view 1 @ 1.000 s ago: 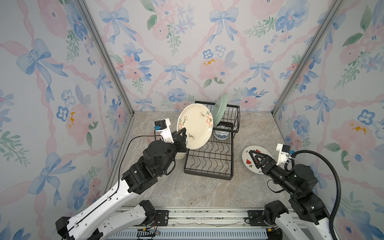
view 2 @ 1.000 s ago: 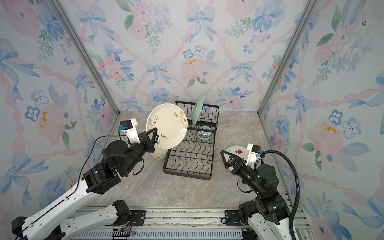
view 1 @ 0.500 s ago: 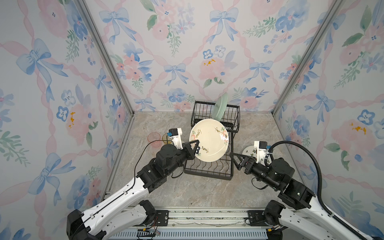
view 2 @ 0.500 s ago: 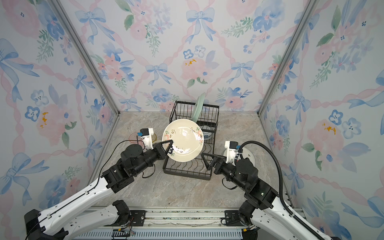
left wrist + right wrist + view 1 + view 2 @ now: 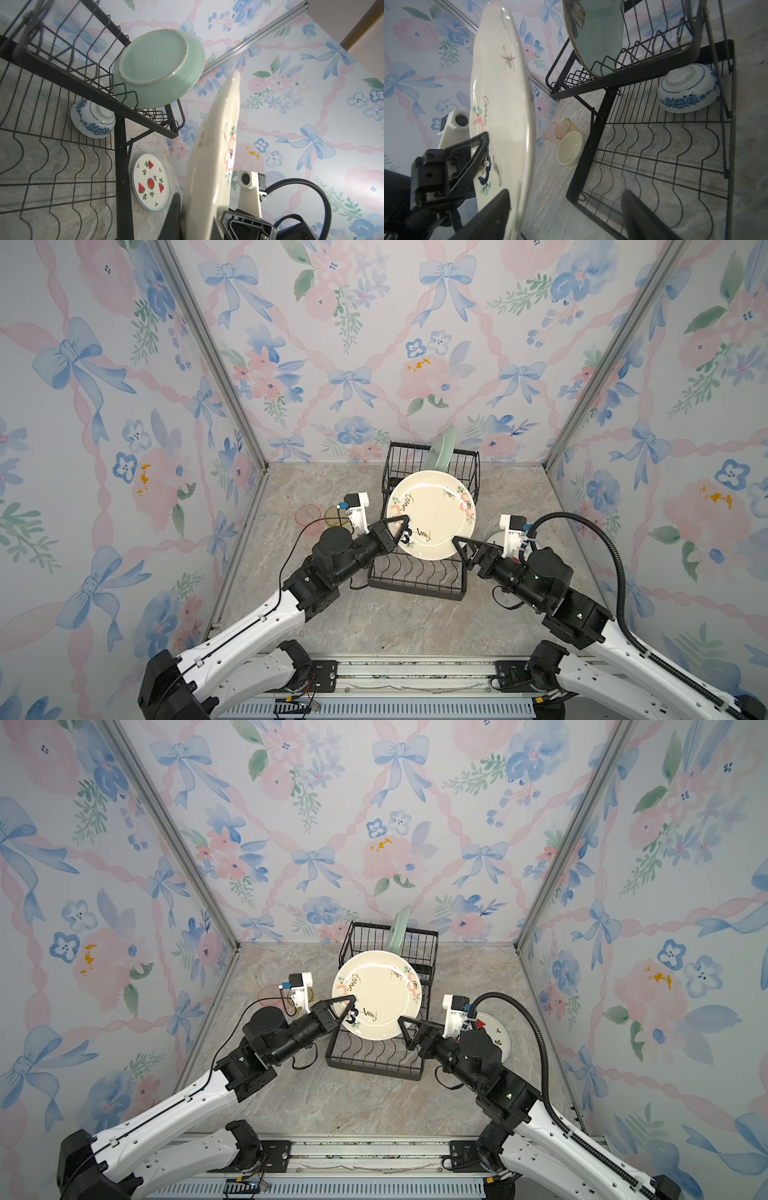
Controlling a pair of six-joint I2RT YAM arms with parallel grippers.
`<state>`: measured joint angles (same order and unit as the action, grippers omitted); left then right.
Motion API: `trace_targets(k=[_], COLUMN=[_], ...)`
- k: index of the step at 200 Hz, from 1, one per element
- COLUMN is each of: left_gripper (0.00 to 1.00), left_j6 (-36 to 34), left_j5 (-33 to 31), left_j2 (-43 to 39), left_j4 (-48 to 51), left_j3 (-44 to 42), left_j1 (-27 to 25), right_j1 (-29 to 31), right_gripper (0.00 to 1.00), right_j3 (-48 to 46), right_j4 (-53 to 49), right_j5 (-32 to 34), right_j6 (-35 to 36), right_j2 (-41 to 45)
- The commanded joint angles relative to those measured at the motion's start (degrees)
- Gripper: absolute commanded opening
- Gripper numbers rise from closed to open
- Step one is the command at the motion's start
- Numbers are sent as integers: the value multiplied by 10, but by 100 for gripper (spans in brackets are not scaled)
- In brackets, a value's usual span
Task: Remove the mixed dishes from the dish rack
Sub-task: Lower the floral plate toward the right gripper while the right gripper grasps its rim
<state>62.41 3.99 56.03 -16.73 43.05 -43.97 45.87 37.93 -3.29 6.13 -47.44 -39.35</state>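
Pinching the near-left rim of the cream plate [image 5: 432,514], the left claw [image 5: 405,522] has its fingers pressed together on the edge, one on the painted face and one behind it. The plate hangs in the air, tilted up on edge, over the black wire rack [image 5: 415,585], clear of the curved dividers below both claws.

Opposite the left claw, the right claw [image 5: 455,540] sits at the plate's lower right rim with its fingers spread. In the right wrist view the rim passes between them, closer to one finger [image 5: 492,216]. Whether that finger touches the plate cannot be told.

Beyond both claws, a pale green plate [image 5: 153,66] stands on edge in the rack's raised basket. Under that basket a blue-and-white bowl [image 5: 687,91] lies upside down on the lower tray.

Behind the right claw, beside its wrist, a watermelon-print plate [image 5: 494,1036] lies flat on the table [image 5: 374,626], outside the rack. On the far side of the left claw from the rack, a pink tumbler [image 5: 550,133], a yellow tumbler [image 5: 564,128] and stacked cream bowls [image 5: 571,148] rest on the table, the bowls just beside the rack's leg.
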Motion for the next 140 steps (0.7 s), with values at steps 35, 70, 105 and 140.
trace_targets(k=[35,70,105,140], left_gripper=[0,0,0,0], left_j6=[46,43,52,61], left_j5=[54,83,106,130], left_j2=[19,34,49,70], left_j4=[-136,-147,-152,-165], left_j3=[-4,0,3,8], left_j1=[4,9,21,31], right_j1=[6,6,4,3], right_gripper=[65,46,28,7], right_j3=[17,16,3,4], right_j4=[65,75,95,99], right_j5=[6,5,12,14], right_j6=[-14,-24,-40,-51], right_j2=[-13,-22,-17,-20])
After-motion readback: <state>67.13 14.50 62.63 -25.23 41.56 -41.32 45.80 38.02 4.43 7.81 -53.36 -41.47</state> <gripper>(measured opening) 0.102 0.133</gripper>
